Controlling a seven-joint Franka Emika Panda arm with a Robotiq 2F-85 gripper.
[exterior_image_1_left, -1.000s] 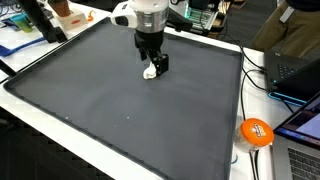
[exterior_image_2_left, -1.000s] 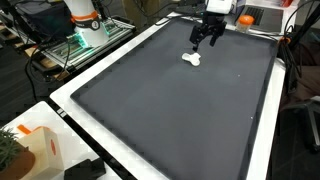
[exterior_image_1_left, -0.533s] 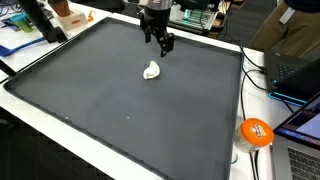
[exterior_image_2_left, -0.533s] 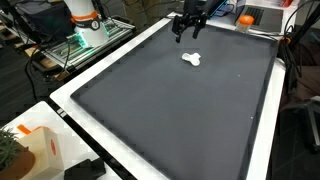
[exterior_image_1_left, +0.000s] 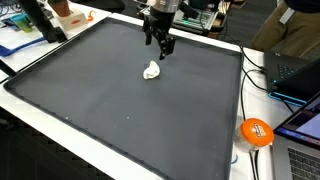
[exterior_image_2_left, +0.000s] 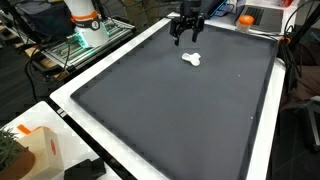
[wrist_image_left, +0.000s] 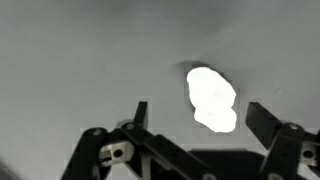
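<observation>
A robot gripper (exterior_image_1_left: 161, 46) hangs with its jaws spread wide and empty above a small white lump (exterior_image_1_left: 151, 71) on a dark grey mat (exterior_image_1_left: 110, 115). Nothing is held and nothing is touched: in both exterior views there is clear air between the fingers and the lump, which lies on the mat just below the gripper and a little off to one side of it.

In the wrist view the lump sits in the gap between the two fingertips (wrist_image_left: 262, 116), closer to the one on that picture's right than to its partner, with its long side running away from the camera.

The lump is too bright to show its surface, so its material cannot be told. Judged by its small, uneven, rounded outline, it is likely light and easily nudged across the smooth mat, and perhaps soft enough to give under pressure. The safest hold looks to be across its narrower width, near the middle of its length, with the fingers brought down on either side so that neither pushes it away first.

Well beyond the gripper, past the mat's edge, a clear jar with an orange lid (exterior_image_1_left: 256, 132) rests beside cables.
</observation>
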